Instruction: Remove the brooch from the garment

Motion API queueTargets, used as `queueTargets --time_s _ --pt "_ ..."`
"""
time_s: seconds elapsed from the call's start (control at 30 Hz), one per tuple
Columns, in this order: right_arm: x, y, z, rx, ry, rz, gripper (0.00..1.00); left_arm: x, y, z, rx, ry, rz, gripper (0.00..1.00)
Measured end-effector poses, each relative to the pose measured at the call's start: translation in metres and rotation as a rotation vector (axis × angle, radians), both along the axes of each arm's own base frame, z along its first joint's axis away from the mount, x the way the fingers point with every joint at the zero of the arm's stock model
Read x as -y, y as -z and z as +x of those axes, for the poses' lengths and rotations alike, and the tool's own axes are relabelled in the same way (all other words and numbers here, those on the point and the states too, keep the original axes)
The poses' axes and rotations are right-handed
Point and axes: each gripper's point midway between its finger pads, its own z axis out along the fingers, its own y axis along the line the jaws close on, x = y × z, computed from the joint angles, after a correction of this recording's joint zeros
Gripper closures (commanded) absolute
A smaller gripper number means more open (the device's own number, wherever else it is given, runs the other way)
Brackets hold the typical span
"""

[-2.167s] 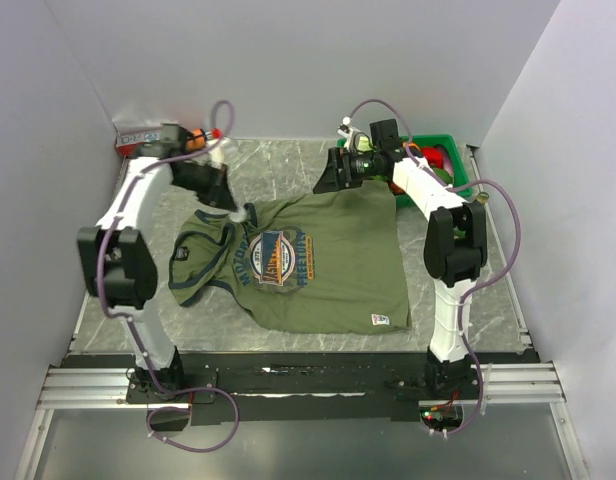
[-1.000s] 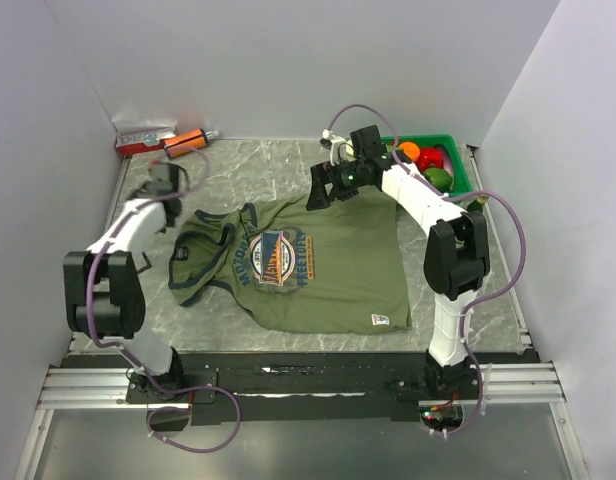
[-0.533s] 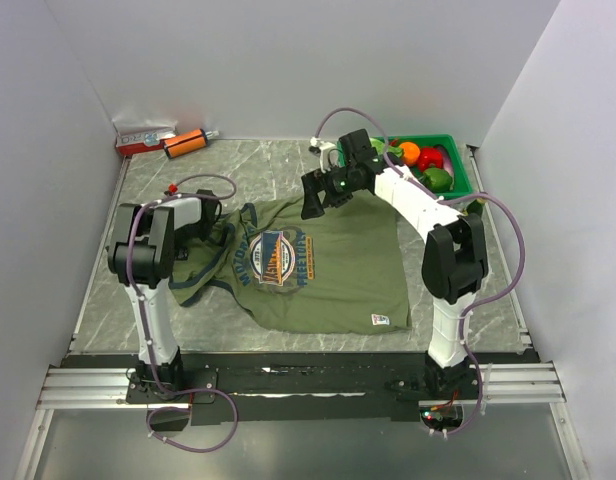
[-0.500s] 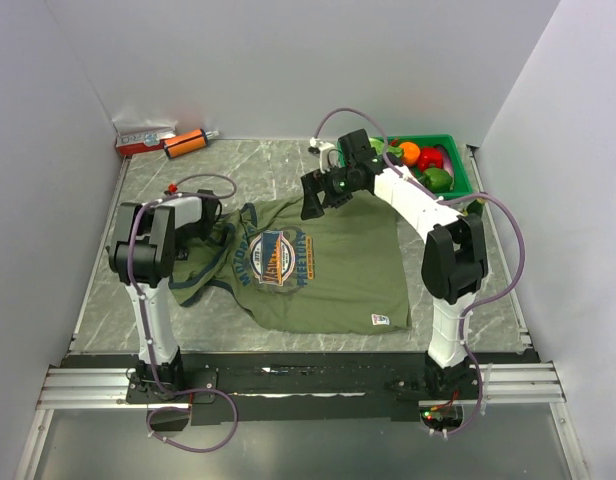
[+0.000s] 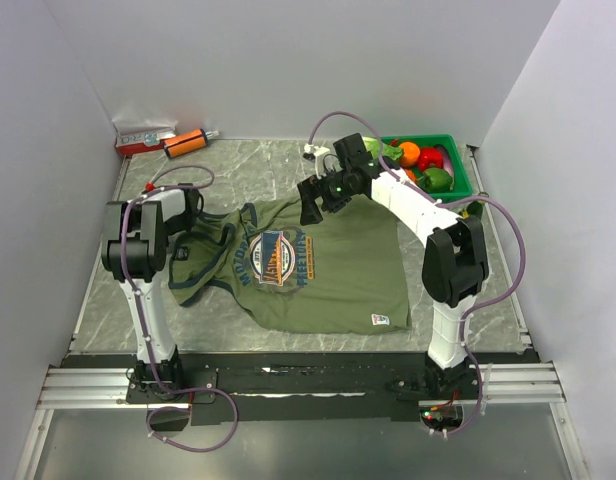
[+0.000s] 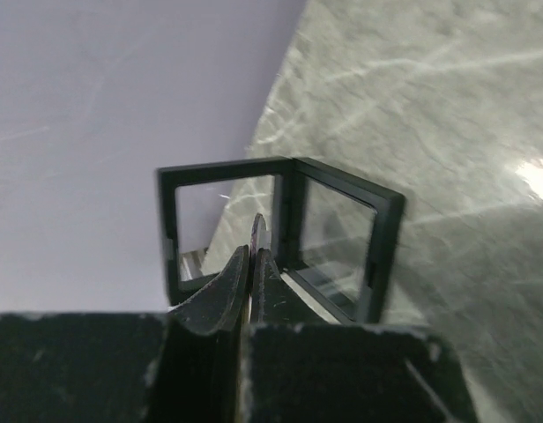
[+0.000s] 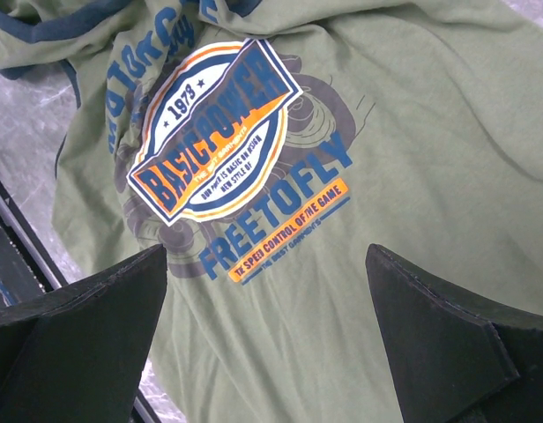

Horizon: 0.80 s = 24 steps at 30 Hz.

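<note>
Olive-green garment (image 5: pixel 348 262), blue-orange-white print (image 5: pixel 278 257); grey marbled table (image 5: pixel 278 165).

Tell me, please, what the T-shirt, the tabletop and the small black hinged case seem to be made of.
T-shirt: soft matte knit fabric, probably cotton; it wrinkles and folds. Tabletop: grey veined marble look with a glossy glare spot; stone or printed laminate, hard to say. Hinged case: rigid black frames, likely plastic, around clear see-through panes.

Left tool (image 6: pixel 253 253) is pinched closed; right tool (image 7: pixel 267 304) hangs spread wide.
</note>
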Motion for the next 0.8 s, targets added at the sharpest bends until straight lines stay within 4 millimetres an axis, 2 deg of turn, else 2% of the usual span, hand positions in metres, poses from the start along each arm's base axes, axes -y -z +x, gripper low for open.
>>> queueTargets --time_s 0.4,0.8 --pt "-0.001 0.001 0.000 0.008 -0.006 -0.008 0.00 0.007 0.023 -0.002 -0.045 0.002 -0.051 0.99" --pt "-0.001 0.002 0.000 0.024 -0.013 -0.023 0.00 0.007 0.025 0.002 -0.043 -0.001 -0.057 0.99"
